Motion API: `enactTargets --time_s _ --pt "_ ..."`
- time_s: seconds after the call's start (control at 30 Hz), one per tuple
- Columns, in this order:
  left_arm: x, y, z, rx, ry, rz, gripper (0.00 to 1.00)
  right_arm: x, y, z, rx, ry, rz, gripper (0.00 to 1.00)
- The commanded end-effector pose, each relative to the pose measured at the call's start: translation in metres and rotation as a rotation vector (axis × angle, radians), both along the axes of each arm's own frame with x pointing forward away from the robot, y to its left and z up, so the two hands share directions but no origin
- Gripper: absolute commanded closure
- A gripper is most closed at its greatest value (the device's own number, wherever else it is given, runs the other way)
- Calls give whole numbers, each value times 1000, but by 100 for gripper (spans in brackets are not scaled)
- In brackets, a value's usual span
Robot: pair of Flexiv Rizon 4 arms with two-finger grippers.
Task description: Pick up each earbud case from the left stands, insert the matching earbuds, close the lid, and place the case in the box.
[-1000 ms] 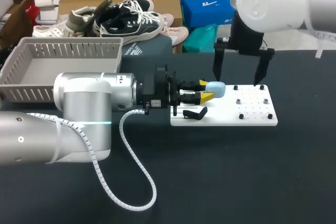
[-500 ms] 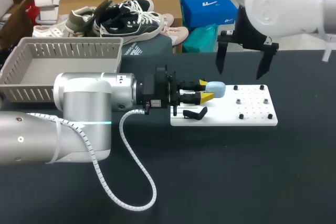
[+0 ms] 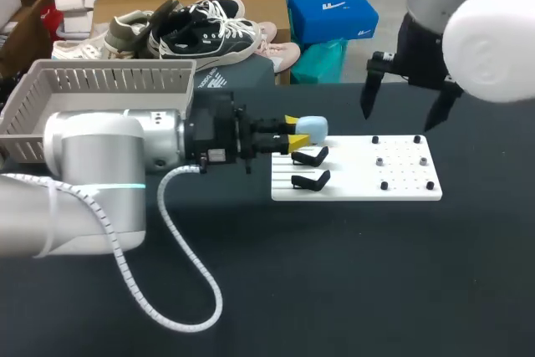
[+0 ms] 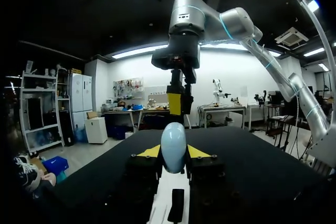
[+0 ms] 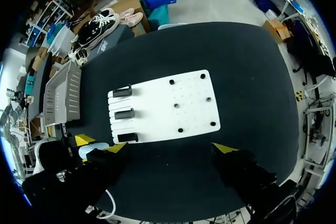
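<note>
A pale blue earbud case [image 3: 312,129] is held sideways between the yellow tips of my left gripper [image 3: 296,132], over the left end of the white board [image 3: 359,183] and above its three black stands [image 3: 310,156]. In the left wrist view the case [image 4: 173,147] stands upright between the fingers [image 4: 149,152], with the board [image 4: 169,188] under it. My right gripper [image 3: 403,111] hangs open above the board's far right edge with nothing in it. From the right wrist view the board [image 5: 163,106] lies ahead of my open right gripper [image 5: 170,148], and the case [image 5: 89,149] shows beside it.
A grey slatted basket [image 3: 100,81] sits at the table's far left. The right half of the board carries several small black pegs [image 3: 384,185] and two grey bits [image 3: 380,160]. Dark table surface stretches in front of the board.
My left gripper has drawn back to the left with the blue case, still over the board. The right arm has shifted right and away from the board's middle.
</note>
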State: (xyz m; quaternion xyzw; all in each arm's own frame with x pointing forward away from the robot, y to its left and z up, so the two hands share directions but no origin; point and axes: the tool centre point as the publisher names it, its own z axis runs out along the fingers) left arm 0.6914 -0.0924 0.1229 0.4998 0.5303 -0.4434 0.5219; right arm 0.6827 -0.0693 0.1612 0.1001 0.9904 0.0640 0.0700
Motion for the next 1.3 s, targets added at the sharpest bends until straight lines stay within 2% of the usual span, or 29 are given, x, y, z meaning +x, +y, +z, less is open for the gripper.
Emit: enactTargets --time_s 0.03,0.33,0.43,0.57,0.67,0.83,0.93,1.1,1.17,1.3 --pt "-18 38 15 26 3 163 100 -5 -1 0 -10 -57 -11 0" --pt "-1 121 12 120 24 480 100 -5 -1 0 -10 -57 -11 0" --pt "6 141 15 149 5 560 100 -5 -1 0 -10 -57 -11 0" --pt "17 163 20 175 -8 647 100 -5 -1 0 -10 -57 -11 0" --pt "30 180 22 197 6 705 100 -5 -1 0 -10 -57 -11 0" --pt "54 202 27 260 4 779 100 -5 -1 0 -10 -57 -11 0" --pt "66 215 31 312 -19 818 100 -5 -1 0 -10 -57 -11 0" --pt "89 238 23 350 33 895 100 -5 -1 0 -10 -57 -11 0" --pt "98 243 17 444 18 913 100 -5 -1 0 -10 -57 -11 0" --pt "114 258 -2 488 77 963 100 -5 -1 0 -10 -57 -11 0"
